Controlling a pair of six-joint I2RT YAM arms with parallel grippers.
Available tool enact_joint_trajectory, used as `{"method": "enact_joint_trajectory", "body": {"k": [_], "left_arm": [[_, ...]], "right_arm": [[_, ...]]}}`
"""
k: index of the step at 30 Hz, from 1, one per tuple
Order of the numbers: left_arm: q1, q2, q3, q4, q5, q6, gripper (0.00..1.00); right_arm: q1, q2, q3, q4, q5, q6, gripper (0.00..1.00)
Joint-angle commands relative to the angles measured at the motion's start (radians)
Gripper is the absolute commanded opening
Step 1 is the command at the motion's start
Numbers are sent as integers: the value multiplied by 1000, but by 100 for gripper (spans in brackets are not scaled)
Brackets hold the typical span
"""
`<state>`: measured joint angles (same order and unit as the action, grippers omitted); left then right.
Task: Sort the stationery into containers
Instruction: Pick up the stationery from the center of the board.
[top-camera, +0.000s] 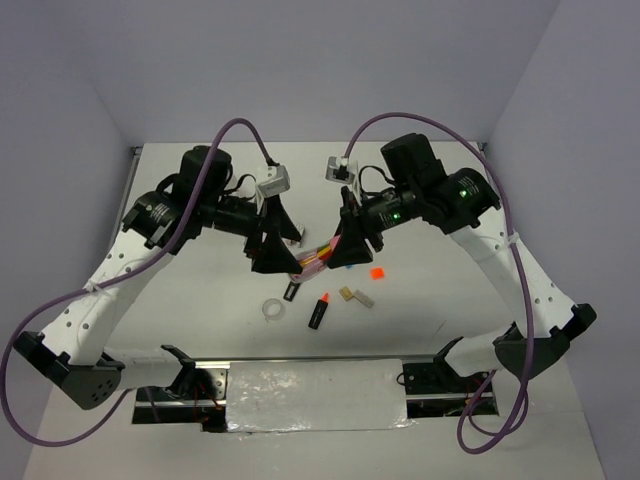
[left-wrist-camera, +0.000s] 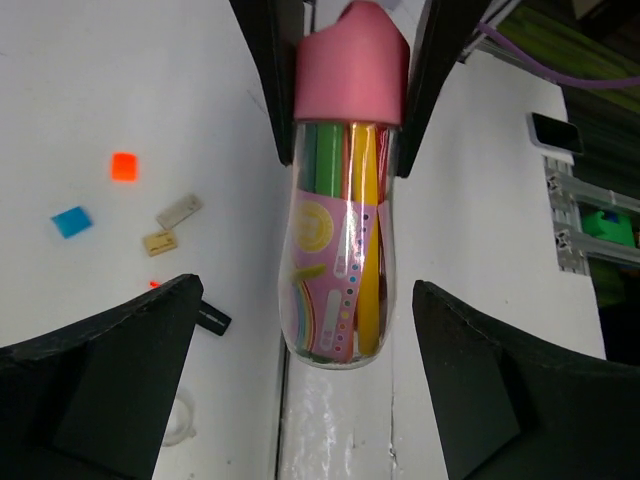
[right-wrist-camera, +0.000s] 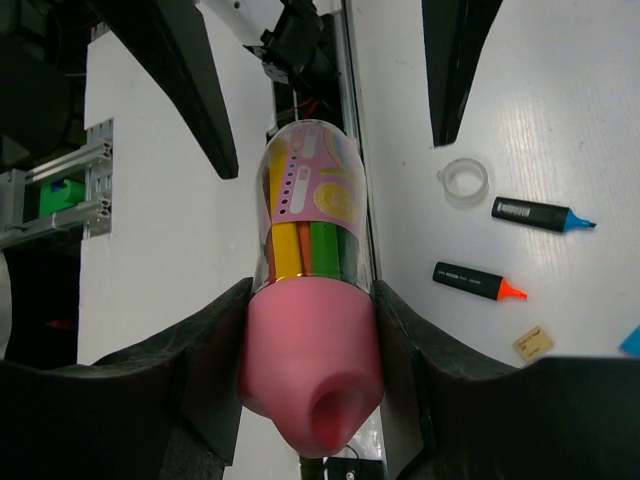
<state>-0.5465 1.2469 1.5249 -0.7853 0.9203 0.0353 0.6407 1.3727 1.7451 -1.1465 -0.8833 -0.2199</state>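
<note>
Looks barely begun. Pinches the pink cap of a clear pen tube in the right gripper, fingers pressed against both sides of the cap, with the tube held between the two arms over the middle of the white table. Flanks the tube's rounded clear end with the left gripper, fingers spread wide and apart from the plastic. Shows green, yellow and red pens packed inside, cap on.

Leaves everything else loose on the table, on its near half:
- clear tape ring
- blue-capped marker
- orange-capped marker
- tan block, with a grey block just beside it
- orange square
- blue square

Shows no divided dish in any view, so cannot say where the pieces belong or whether any already sit in one. Counts, on this evidence, as nothing sorted. Calls for picking up and placing every loose piece, and for setting down or opening the tube itself.
</note>
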Motion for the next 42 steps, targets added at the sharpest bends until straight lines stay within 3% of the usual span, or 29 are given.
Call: {"method": "enact_joint_trajectory", "body": {"k": [1,4,6,9,11,14,15,17,18,20,23,24,25,26,28,31,36,42], "left_arm": [[-7,-4,18,-22,158,52,99],[-12,-23,-25,88,239,-30,99],[-13,-62,-90,274,287,-186,99],[-12,-93,-164,429,298,-293,99],[-15,-81,-177,434,299,-304,98],[-20,-44,-142,350,285,-240,72],[-20,-35,-129,287,267,-221,49],[-21,-18,-97,259,259,-206,35],[-21,-17,-92,259,259,-212,17],[-21,-27,-86,291,249,-236,0],[-21,-64,-117,395,207,-300,0],[-21,-76,-124,423,190,-317,0],[-21,-98,-138,495,163,-337,0],[-20,-110,-166,527,140,-378,0],[-18,-135,-201,605,89,-426,0],[-20,-176,-265,760,52,-524,0],[-16,-210,-313,868,-44,-589,0],[-15,-201,-341,922,-5,-630,0]], "right_arm": [[-1,-41,71,76,-74,28,0],[2,-21,88,108,-63,54,0],[5,-5,103,116,-62,62,0],[14,6,117,174,-65,97,0],[19,14,140,202,-65,114,0],[27,46,180,191,-71,119,0],[28,54,188,186,-71,119,0],[36,63,185,195,-78,123,2],[37,63,176,208,-85,129,4],[36,40,133,272,-83,167,19],[34,-33,12,474,-54,300,53],[30,-58,-33,623,-25,350,71],[27,-84,-123,707,3,451,79],[10,-130,-165,857,48,511,80],[-7,-170,-293,1000,99,629,82],[-38,-210,-413,1272,90,848,82],[-36,-244,-476,1415,133,959,82],[-39,-256,-496,1470,159,982,82]]}}
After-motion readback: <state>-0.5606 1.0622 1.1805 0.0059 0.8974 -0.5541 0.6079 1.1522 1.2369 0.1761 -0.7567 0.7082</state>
